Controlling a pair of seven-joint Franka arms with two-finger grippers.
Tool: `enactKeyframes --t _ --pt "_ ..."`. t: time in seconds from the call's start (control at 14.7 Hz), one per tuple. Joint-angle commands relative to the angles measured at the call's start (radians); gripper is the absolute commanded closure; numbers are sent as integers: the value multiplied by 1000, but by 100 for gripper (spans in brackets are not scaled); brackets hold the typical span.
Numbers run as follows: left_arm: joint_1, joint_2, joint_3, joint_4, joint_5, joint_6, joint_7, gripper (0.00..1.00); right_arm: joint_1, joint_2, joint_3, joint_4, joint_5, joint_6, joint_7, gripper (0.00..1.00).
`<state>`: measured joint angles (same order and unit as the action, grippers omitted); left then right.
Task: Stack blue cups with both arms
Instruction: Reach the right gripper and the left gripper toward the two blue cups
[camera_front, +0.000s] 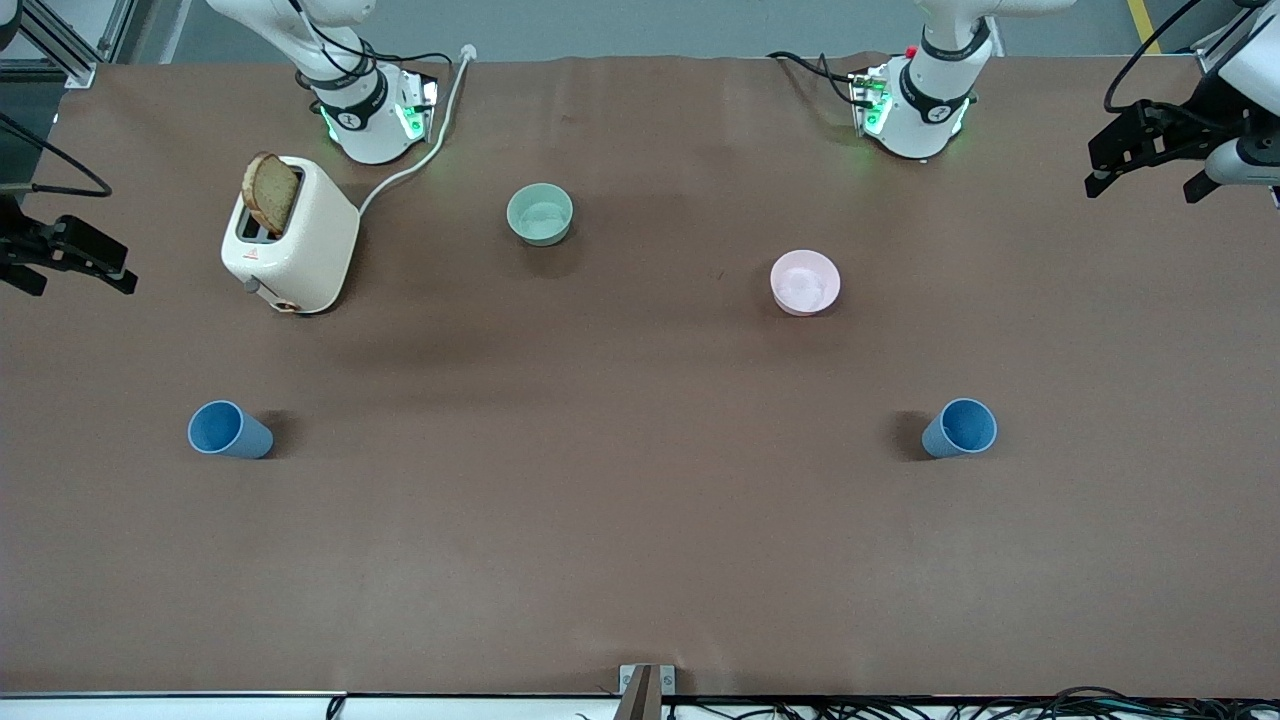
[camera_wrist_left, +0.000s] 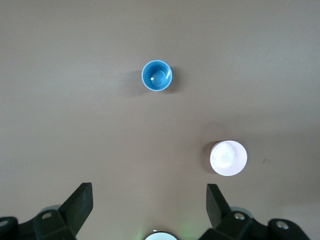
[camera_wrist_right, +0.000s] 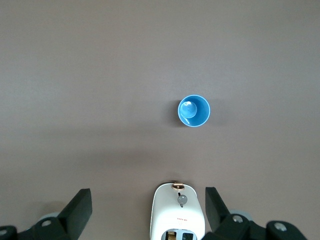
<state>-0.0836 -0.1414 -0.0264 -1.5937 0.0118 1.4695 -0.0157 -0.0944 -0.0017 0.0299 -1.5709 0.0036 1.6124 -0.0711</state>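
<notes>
Two blue cups stand upright and far apart on the brown table. One cup (camera_front: 230, 430) is toward the right arm's end and also shows in the right wrist view (camera_wrist_right: 194, 110). The other cup (camera_front: 960, 428) is toward the left arm's end and also shows in the left wrist view (camera_wrist_left: 157, 75). My left gripper (camera_wrist_left: 150, 200) is open and empty, high over the table near its base, and it shows at the edge of the front view (camera_front: 1148, 185). My right gripper (camera_wrist_right: 148, 201) is open and empty, high over the toaster's end of the table (camera_front: 75, 283).
A white toaster (camera_front: 290, 235) with a slice of bread stands near the right arm's base, its cord trailing to the table's edge. A mint-green bowl (camera_front: 540, 213) and a pink bowl (camera_front: 805, 282) sit between the bases and the cups.
</notes>
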Motion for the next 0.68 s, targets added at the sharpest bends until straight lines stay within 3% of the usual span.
enactKeyframes --t 0.0,0.27,0.61 --pt "-5 6 -3 12 23 -12 17 0 -1 -6 1 -6 -13 -2 14 0" --pt "7 100 8 63 14 1 20 0 -4 -6 1 -8 -11 -3 14 0" --pt "64 233 11 -34 11 259 20 0 -33 35 -5 -6 2 20 11 0"
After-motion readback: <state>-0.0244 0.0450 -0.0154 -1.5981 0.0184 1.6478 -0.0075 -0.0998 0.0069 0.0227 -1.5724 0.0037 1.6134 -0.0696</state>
